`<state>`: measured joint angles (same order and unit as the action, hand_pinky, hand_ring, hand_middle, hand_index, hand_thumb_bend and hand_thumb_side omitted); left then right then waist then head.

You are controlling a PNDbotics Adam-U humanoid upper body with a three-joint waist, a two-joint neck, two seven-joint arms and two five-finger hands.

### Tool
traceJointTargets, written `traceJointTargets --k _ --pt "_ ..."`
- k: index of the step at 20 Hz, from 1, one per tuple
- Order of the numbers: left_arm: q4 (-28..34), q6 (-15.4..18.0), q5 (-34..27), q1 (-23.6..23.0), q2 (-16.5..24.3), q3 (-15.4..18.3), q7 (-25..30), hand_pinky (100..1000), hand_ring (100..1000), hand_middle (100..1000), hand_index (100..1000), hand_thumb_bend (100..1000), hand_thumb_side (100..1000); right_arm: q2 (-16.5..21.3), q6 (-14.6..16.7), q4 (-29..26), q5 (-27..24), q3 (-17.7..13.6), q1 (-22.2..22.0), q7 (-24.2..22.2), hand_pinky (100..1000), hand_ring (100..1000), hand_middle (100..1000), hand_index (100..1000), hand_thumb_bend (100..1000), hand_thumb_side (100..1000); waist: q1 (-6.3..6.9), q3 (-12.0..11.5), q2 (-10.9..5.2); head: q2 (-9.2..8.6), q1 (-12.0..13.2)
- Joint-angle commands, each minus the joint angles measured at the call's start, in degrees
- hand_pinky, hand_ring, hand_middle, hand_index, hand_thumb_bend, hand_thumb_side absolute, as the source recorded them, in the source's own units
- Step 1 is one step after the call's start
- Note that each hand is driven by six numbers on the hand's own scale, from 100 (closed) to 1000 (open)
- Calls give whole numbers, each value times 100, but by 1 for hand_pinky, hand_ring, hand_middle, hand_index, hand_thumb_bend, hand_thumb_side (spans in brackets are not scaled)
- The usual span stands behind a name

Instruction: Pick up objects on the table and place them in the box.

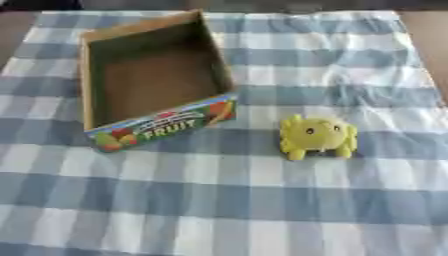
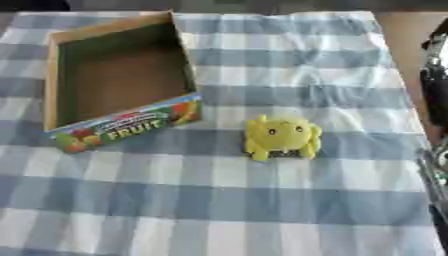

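The task looks to be at its very start; the cardboard box (image 1: 87, 80), printed FRUIT on its near wall, sits open and with nothing inside it on the blue-and-white checked cloth (image 1: 219, 200), and the one object left to move, a yellow toy (image 1: 317, 137) with small dark eyes and stubby legs, lies on the cloth just to the right of the box's near corner, apart from it and untouched.

The step in hand is therefore the reach; no hand is over the toy or near it. The next move calls for a hand to come down over the toy, close round its soft body, lift it clear of the box's near wall and release it inside.

At the right edge of the right eye view a dark, partly silver shape (image 2: 435, 85) rises along the frame; it is probably the right arm or hand, but too little of it shows to be sure, and whether any fingers there are spread or curled cannot be told; it holds nothing that can be seen. The left hand shows in neither view.
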<state>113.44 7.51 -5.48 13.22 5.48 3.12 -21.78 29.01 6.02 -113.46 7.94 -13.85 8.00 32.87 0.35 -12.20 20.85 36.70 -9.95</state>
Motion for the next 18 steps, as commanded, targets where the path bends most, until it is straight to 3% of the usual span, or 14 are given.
traceJointTargets --k 1,8,13,18 --pt "115 -8 21 56 56 31 -3 663 634 623 891 100 711 116 15 -113 23 -21 25 -1 752 520 485 756 100 681 2 -4 -91 -19 17" --pt "115 -15 18 39 61 26 2 663 635 623 891 100 709 300 -32 -113 292 12 70 -64 755 528 493 765 100 712 63 9 -91 -61 -26" --pt "115 -24 9 15 69 12 17 663 635 623 891 100 707 857 -144 -113 931 187 224 -255 749 539 502 775 100 820 126 2 -98 -90 -109" --pt "115 -32 -8 -9 79 -7 39 663 635 624 891 100 704 1437 -398 -113 1668 451 517 -769 762 570 533 800 100 936 210 -3 -106 -121 -185"
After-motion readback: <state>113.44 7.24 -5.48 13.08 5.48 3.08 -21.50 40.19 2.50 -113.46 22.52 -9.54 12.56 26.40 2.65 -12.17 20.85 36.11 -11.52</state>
